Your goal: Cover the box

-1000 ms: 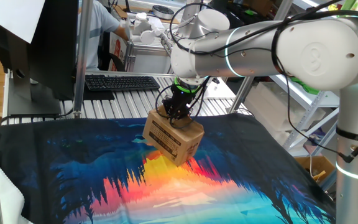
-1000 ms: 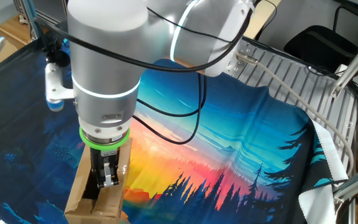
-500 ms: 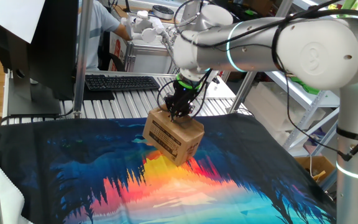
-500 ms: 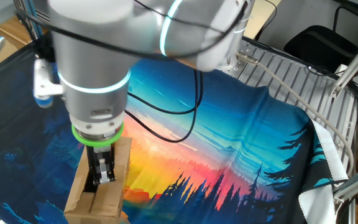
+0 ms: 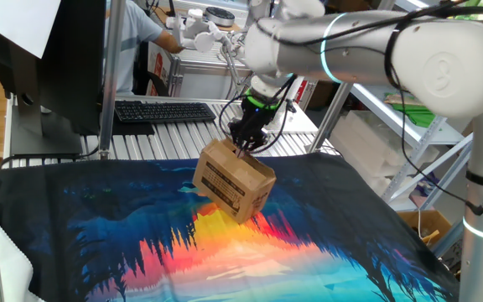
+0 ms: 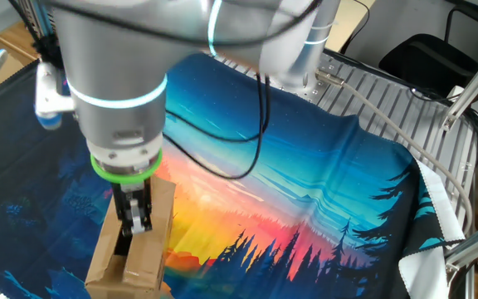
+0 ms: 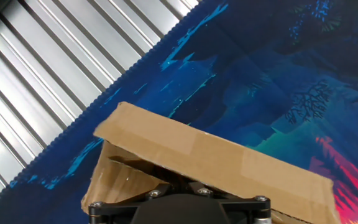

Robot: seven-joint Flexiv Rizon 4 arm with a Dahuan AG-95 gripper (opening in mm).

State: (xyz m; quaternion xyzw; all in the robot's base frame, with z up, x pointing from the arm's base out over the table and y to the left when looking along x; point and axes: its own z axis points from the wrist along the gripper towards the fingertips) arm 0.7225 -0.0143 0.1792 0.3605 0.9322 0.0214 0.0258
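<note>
Your gripper [image 5: 244, 148] has its jaws closed and empty, with the fingertips in the box's opening, between its top flaps.

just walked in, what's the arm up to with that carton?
The arm is drawing its gripper up out of the box, a small brown carton sitting on a colourful printed cloth. Its end effector is closed, points down and has its fingertips in the carton's opening. In the hand view one flap lies folded over the opening, but a gap still shows beneath its edge, so the box isn't fully covered yet.
</note>
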